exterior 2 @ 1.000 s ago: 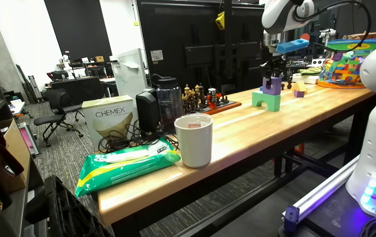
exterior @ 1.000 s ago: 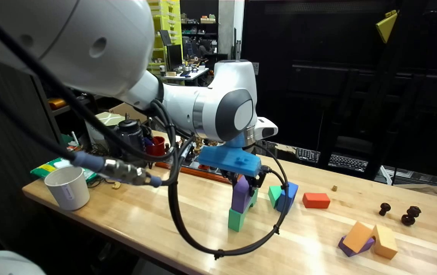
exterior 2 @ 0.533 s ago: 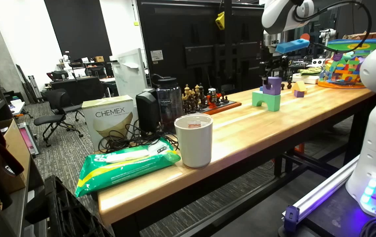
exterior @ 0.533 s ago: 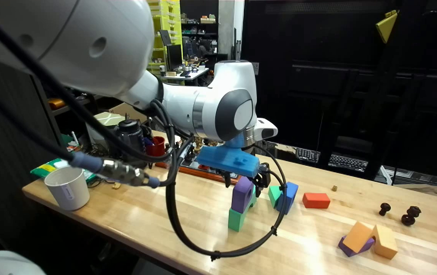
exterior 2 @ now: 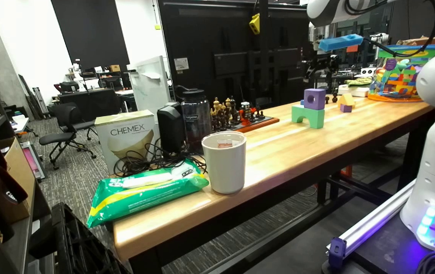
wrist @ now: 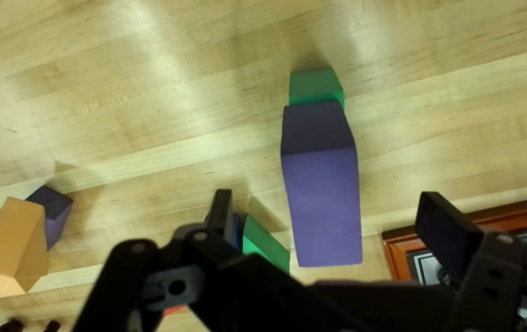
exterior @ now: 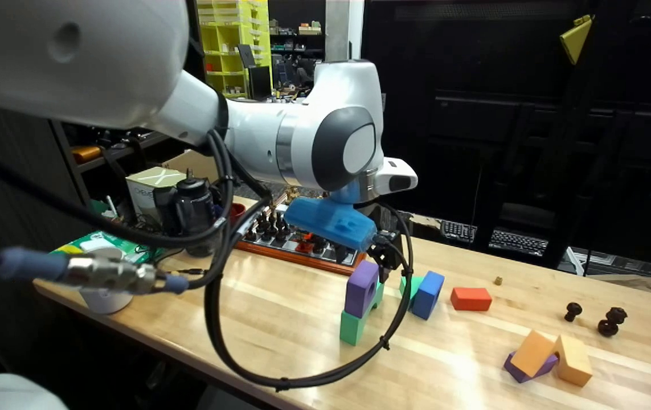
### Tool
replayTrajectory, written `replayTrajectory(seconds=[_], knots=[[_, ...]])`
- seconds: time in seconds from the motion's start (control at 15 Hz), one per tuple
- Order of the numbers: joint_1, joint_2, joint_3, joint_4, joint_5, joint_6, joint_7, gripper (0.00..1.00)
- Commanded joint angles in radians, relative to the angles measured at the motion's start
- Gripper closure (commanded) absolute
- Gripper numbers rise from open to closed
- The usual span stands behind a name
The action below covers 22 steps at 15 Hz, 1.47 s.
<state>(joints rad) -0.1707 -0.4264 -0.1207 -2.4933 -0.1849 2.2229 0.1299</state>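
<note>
The gripper (wrist: 325, 207) is spread wide, its black fingers (wrist: 447, 235) far apart, gripping nothing and touching nothing. In the wrist view a purple block (wrist: 323, 184) shows between them, with a gap on either side; in an exterior view the fingertips hang above that block, plainly clear of its top. The block, pierced by a round hole, sits on a green arch (exterior 2: 317, 118), set towards one end of it, and the arch stands on the wooden table (exterior: 279, 319). The arm (exterior: 348, 136) reaches out over the table, its forearm sloping down to a wrist that points towards the tabletop; a blue bar (exterior: 330, 223) juts from it at a slant, just above the gripper. Near the arch stand a green wedge (exterior: 409, 287) and a blue block (exterior: 429, 295), close together, with a red block (exterior: 471, 299) lying a little way past them. Farther along, an orange block (exterior: 532, 353) leans over a small purple piece (exterior: 544, 367), right beside a yellow block (exterior: 576, 361). On the opposite side of the arch is a chess board (exterior: 302, 259) with its pieces.
</note>
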Motion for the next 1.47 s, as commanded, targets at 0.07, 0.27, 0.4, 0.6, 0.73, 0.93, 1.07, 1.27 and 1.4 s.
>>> replayTrajectory(seconds=[0.07,0.27,0.4,0.6,0.73,0.93,1.07,1.27,1.4], knots=[[-0.025,-0.115,0.006,-0.004,0.081,-0.090,0.076,0.00],[-0.066,-0.101,0.008,0.026,0.118,-0.124,0.189,0.00],[-0.096,-0.082,0.008,0.039,0.131,-0.120,0.262,0.00],[-0.138,-0.058,0.002,0.051,0.154,-0.114,0.365,0.00],[-0.163,-0.042,-0.002,0.055,0.177,-0.107,0.433,0.00],[-0.193,-0.015,-0.009,0.063,0.211,-0.095,0.538,0.00],[-0.206,0.003,-0.013,0.065,0.228,-0.071,0.618,0.00],[-0.220,0.041,-0.028,0.077,0.237,-0.034,0.716,0.00],[-0.218,0.066,-0.045,0.086,0.233,-0.004,0.728,0.00]])
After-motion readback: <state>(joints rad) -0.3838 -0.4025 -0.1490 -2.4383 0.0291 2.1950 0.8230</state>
